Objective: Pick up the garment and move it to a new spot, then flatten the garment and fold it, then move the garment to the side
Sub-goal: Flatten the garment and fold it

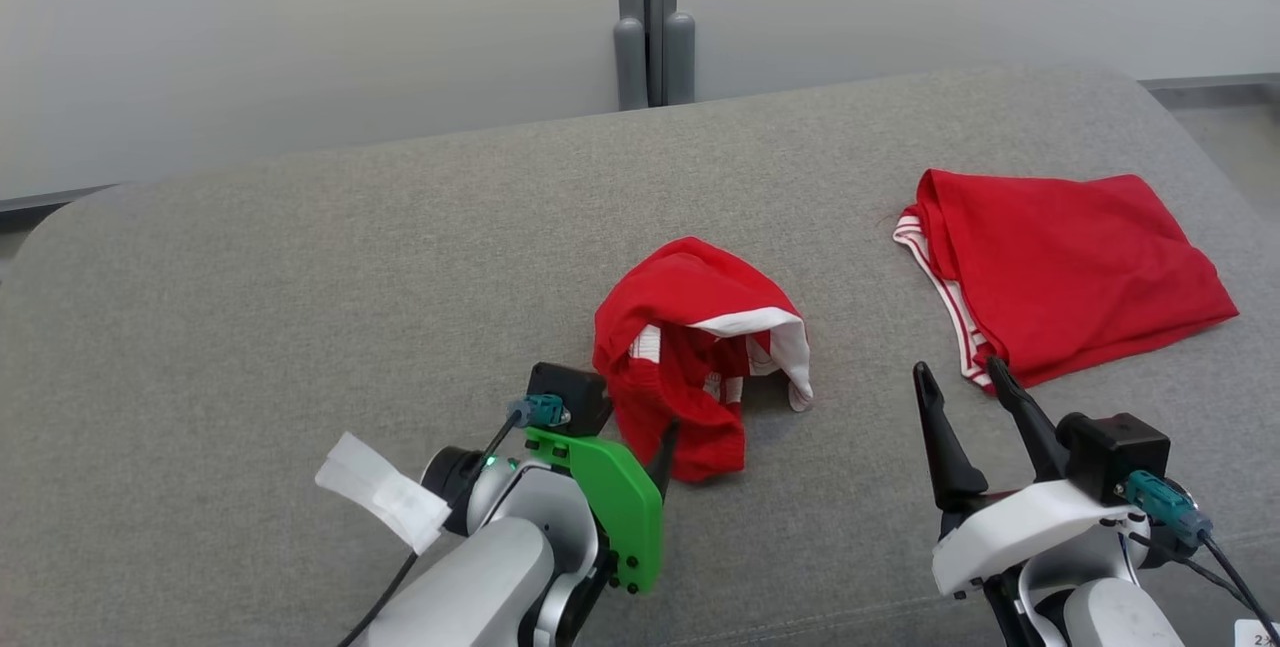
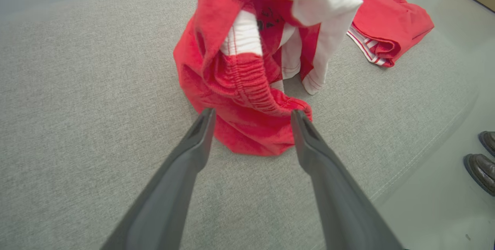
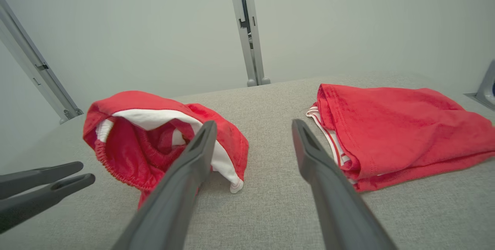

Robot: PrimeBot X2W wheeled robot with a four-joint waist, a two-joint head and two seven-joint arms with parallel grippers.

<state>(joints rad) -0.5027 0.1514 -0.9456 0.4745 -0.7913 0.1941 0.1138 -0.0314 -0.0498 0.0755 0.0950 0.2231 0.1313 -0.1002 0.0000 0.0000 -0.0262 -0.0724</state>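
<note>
You were at the first step, the pick-up. The crumpled red garment with white trim (image 1: 690, 357) sat in a heap midway along the grey fabric-covered counter (image 1: 300, 327), toward its near edge. Your left gripper (image 2: 251, 115) had its jaws spread wide and empty, tips right at the heap's near hem. The right gripper (image 1: 955, 367) stood just as wide, holding nothing. Next, I'd judge, you needed to push onto the elastic band and close (a thin pinch could slip). Count: two red garments, the other a folded red cloth with striped edging (image 1: 1060, 267) near the right edge; two grippers.
</note>
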